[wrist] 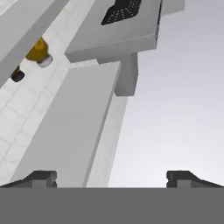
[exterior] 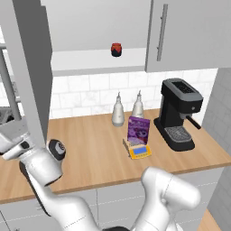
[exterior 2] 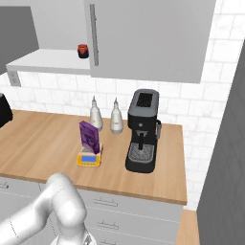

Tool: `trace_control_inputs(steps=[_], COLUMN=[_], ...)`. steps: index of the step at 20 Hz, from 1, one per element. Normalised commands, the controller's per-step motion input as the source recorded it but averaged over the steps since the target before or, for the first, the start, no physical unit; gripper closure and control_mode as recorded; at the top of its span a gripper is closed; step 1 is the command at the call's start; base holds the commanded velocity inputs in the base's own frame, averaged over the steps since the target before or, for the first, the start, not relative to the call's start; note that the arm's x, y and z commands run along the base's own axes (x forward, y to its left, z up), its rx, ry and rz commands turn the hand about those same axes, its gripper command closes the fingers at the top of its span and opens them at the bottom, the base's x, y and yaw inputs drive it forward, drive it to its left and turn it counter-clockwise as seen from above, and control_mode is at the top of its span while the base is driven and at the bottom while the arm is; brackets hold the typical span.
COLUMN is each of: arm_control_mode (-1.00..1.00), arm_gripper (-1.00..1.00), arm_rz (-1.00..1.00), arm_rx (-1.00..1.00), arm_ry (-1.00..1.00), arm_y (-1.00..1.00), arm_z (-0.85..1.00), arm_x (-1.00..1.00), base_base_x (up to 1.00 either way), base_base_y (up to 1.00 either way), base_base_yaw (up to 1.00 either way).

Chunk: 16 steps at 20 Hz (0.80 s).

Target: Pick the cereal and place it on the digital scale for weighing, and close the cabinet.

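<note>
The purple cereal [exterior: 138,129] box stands upright on the yellow-orange digital scale [exterior: 139,151] in the middle of the wooden counter; the cereal [exterior 2: 89,136] and the scale [exterior 2: 89,159] show the same from the right. The cabinet's left door [exterior: 31,67] hangs open, baring its shelf, while its right door [exterior: 185,31] is shut. My hand [exterior: 14,137] sits low at the far left, just by the open door's bottom edge. In the hand view my gripper [wrist: 112,179] is open, its fingertips [wrist: 43,178] wide apart and nothing between them, facing a pale grey panel [wrist: 70,127].
A small red jar [exterior: 116,49] stands on the open cabinet shelf. Two pale bottles [exterior: 118,110] stand at the tiled back wall behind the scale. A black coffee machine [exterior: 179,113] is right of the scale. White drawer fronts [exterior 2: 124,215] run below the counter.
</note>
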Motion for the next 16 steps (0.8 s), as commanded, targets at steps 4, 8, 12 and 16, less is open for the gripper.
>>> trace_control_inputs(steps=[4, 8, 12, 16], arm_control_mode=[-1.0, -1.0, -1.0, -1.0], arm_gripper=[-1.0, -1.0, -1.0, -1.0], arm_rz=[-0.11, -0.1, -0.1, -0.11], arm_rx=[0.32, 0.3, 0.28, 0.32], arm_ry=[-0.14, -0.26, -0.28, -0.21], arm_y=[-0.15, -0.19, -0.2, -0.49], arm_z=[0.32, 0.51, 0.62, 0.45], arm_x=[-0.11, -0.23, -0.28, -0.22], base_base_x=[0.0, 0.0, 0.0, 0.0], base_base_y=[0.0, 0.0, 0.0, 0.0], base_base_yaw=[0.0, 0.0, 0.0, 0.0])
